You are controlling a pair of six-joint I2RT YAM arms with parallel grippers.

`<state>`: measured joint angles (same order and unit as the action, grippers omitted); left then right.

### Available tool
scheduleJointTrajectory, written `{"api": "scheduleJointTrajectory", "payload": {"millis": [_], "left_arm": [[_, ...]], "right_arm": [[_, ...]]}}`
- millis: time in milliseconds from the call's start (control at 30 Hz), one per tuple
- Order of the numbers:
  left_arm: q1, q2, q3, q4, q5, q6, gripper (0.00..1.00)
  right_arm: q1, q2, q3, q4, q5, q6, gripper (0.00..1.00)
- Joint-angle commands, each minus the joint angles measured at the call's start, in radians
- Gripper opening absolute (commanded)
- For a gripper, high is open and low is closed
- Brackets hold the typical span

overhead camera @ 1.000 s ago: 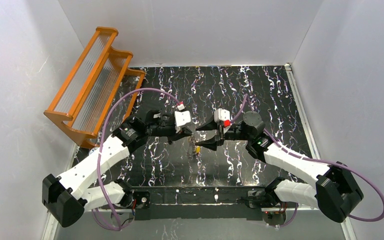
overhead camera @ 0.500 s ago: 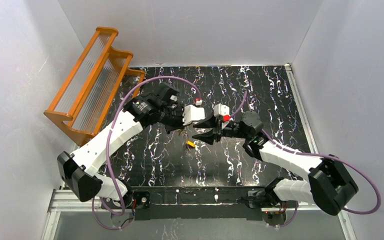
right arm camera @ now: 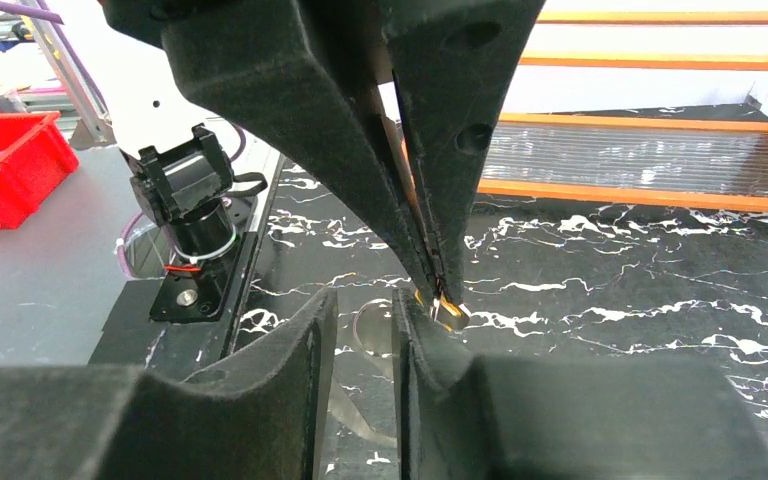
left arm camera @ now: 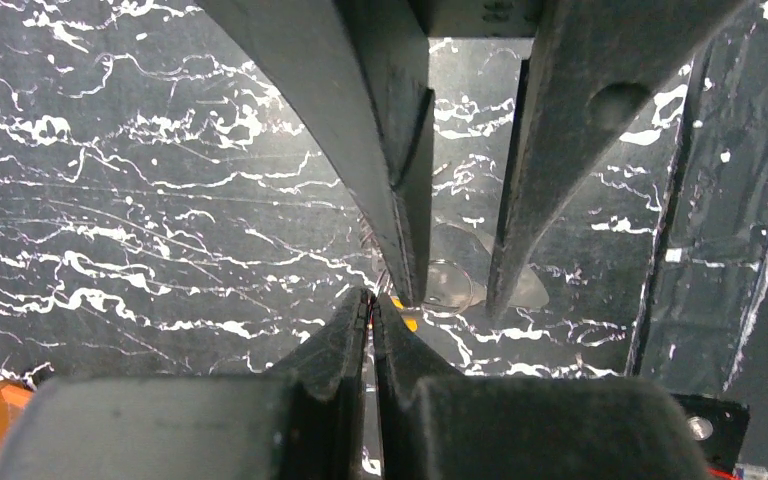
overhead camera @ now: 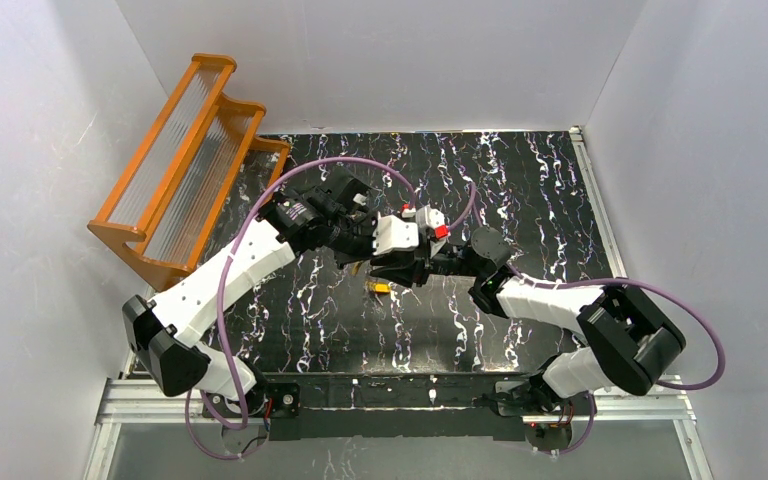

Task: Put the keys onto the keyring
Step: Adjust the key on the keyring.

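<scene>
Left gripper (left arm camera: pixel 370 305) pinched shut, a key (left arm camera: pixel 407 322) with its orange head at the tips, frame centre; right gripper (left arm camera: pixel 450 300) narrowly open astride the keyring (right arm camera: pixel 360 322); best close softly, steadying the loop before threading

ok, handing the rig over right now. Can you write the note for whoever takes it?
Left gripper: jaws shut on a yellow-headed key, pinched at the tips.
Right gripper: jaws open, keyring showing in the gap; no grip visible.
Both grippers meet tip to tip mid-table.
Done: one key in hand.
Left: thread it onto the keyring (not visibly on yet), then the second key, which I can't place for certain.
</scene>
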<state>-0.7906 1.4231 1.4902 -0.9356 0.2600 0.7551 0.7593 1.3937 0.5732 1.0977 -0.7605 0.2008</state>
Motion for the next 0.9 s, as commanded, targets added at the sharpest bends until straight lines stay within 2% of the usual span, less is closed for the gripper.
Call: {"api": "scheduleJointTrajectory", "payload": {"millis": [0, 233, 367, 467, 600, 867], "left_arm": [[-0.007, -0.051, -0.013, 0.030, 0.041, -0.016, 0.00], [-0.009, -0.056, -0.018, 0.038, 0.068, -0.023, 0.00], [-0.010, -0.062, -0.033, 0.035, 0.053, -0.023, 0.00], [-0.012, -0.065, -0.041, 0.035, 0.046, -0.023, 0.00], [-0.011, -0.064, -0.039, 0.037, 0.053, -0.023, 0.00], [-0.012, -0.070, -0.037, 0.051, 0.070, -0.029, 0.00]], "right_arm": [[0.008, 0.013, 0.021, 0.104, -0.005, 0.016, 0.32], [0.009, -0.003, 0.019, 0.055, 0.054, -0.019, 0.30], [0.009, -0.060, 0.010, -0.007, 0.104, -0.067, 0.39], [0.009, -0.107, -0.008, -0.040, 0.142, -0.114, 0.42], [0.010, -0.138, -0.017, -0.071, 0.165, -0.148, 0.41], [0.009, -0.083, -0.003, -0.076, 0.153, -0.144, 0.35]]}}
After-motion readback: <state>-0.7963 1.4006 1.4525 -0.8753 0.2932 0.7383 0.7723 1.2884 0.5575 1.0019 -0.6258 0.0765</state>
